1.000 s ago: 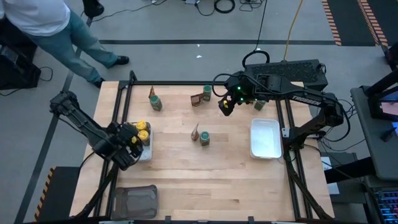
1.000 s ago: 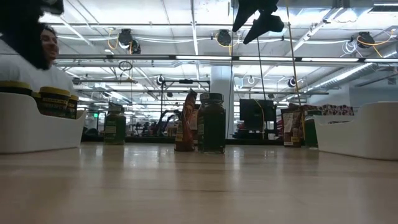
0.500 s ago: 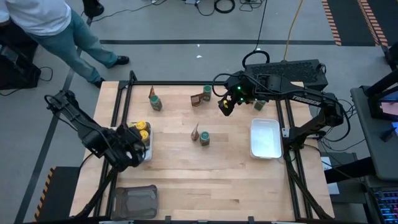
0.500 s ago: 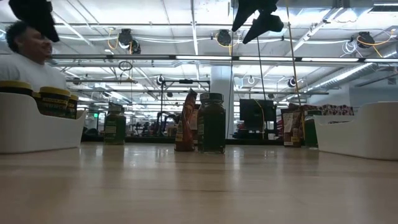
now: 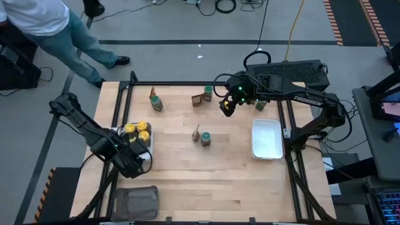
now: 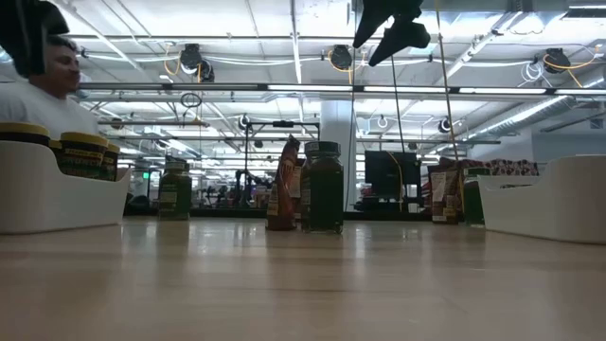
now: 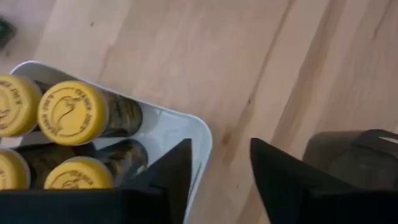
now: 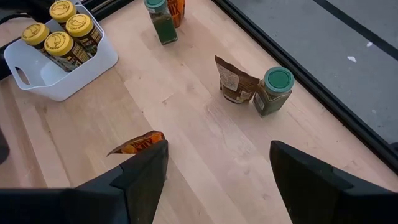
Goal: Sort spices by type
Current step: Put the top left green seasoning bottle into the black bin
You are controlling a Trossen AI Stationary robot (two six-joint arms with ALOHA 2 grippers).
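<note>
Several yellow-lidded jars [image 7: 71,112] stand in the white tray [image 5: 147,152] at the table's left. My left gripper [image 7: 220,142] is closing above that tray's near corner [image 7: 200,134], with nothing between its fingers. Green-lidded jars [image 5: 208,91] [image 5: 205,139] [image 5: 157,104] stand on the table, each beside a brown-orange packet [image 5: 197,100] [image 5: 196,131] [image 5: 152,94]. My right gripper [image 5: 226,107] hangs open, high over the far middle of the table; below it are a jar [image 8: 276,87] and a packet [image 8: 231,79].
A second white tray [image 5: 266,139] lies at the table's right. A dark grey tray [image 5: 135,201] sits at the near left corner. Bare wood stretches across the near middle. A person [image 5: 56,25] stands beyond the far left corner.
My left gripper has drawn back from over the left tray toward the table's near edge, rising a little and rolling its wrist. A yellow lid that it covered now shows in the tray.
</note>
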